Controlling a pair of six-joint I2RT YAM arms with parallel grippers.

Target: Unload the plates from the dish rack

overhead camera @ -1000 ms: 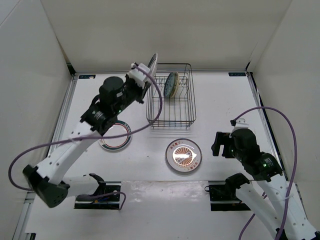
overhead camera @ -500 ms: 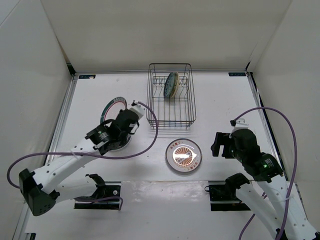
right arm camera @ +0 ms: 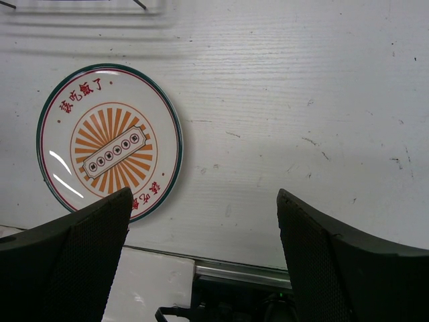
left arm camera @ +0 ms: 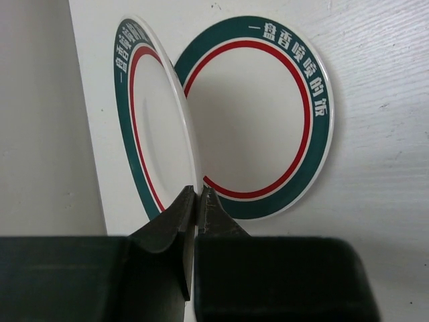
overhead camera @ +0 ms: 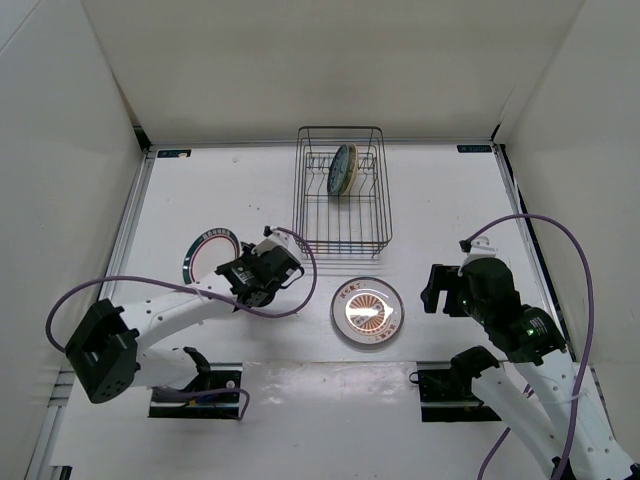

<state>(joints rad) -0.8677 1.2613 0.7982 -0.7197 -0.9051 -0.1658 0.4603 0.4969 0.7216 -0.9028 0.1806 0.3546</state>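
The unloading is standing at roughly the three-quarter mark, judging by the positions of the plates. The sunburst plate (overhead camera: 367,311) is lying flat on the table (overhead camera: 450,200), just in front of the dish rack (overhead camera: 345,228). A flat green-rimmed plate (left arm camera: 258,121) is lying on the table to the left of the rack.

The left gripper (left arm camera: 196,194) is clamping its fingers on the rim of a held green-rimmed plate (left arm camera: 151,121). It is carrying this plate on edge, just beside the flat one. Whether the lower edge of the held plate is touching the table cannot be determined from these views. This plate is judged to be in the set-down step and is not yet counting as placed.

The dish rack is holding two items: a teal plate (overhead camera: 342,169) and a cream-yellow one, which are standing on edge between the prongs at the far end. The other slots of the rack are showing bare wire. These two plates are the last ones waiting for removal.

The right gripper (right arm camera: 204,198) is hanging over the table beside the sunburst plate, with its fingers spread wide and gripping nothing.
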